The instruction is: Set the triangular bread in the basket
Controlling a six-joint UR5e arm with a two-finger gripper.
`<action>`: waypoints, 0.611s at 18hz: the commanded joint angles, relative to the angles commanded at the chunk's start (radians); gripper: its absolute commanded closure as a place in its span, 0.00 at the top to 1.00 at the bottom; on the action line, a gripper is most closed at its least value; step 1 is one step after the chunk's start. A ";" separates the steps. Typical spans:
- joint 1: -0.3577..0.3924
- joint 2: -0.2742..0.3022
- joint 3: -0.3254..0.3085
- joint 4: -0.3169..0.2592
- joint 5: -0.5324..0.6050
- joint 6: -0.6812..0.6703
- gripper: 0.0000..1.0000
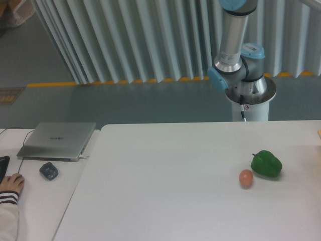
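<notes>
**End effector and bread out of frame; pepper and egg sit near the right edge**

The white surface (165,191) fills the lower part of the view. Toward its right edge lies a green pepper (266,164), and just beside it, to the lower left, a small pinkish-brown egg (246,178). The two are close but appear not to touch.

The arm (234,37) rises behind the far edge of the surface, from a round base (249,98) with grey links and light blue joint caps. Its upper links run out of the picture at the top, so the end effector is not visible and I cannot tell whether its fingers are apart or together.

The bread cannot be made out on the surface. A tiny orange-yellow sliver (319,133) shows at the very right border of the picture, level with the far right part of the surface; it may be part of the bread or something else, but too little of it shows to say. No basket can be identified in this view either.

At the left, a lower, separate desk (40,201) carries a closed grey laptop (57,140) near its far edge. A dark mouse (48,170) lies just in front of the laptop. At the left border a person's hand (10,184) rests on the desk, with a striped cuff below it, and a dark object's edge shows just above the hand.

Behind everything hangs a pale, pleated curtain (125,40), and a yellow line (100,83) runs along the floor.
</notes>
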 joint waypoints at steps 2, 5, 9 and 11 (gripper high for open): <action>0.018 -0.003 0.000 0.014 -0.002 0.012 0.15; 0.043 -0.009 0.000 0.014 -0.006 0.000 0.19; 0.084 -0.017 -0.002 0.014 -0.008 -0.040 0.17; 0.106 -0.026 -0.003 0.023 -0.018 -0.040 0.23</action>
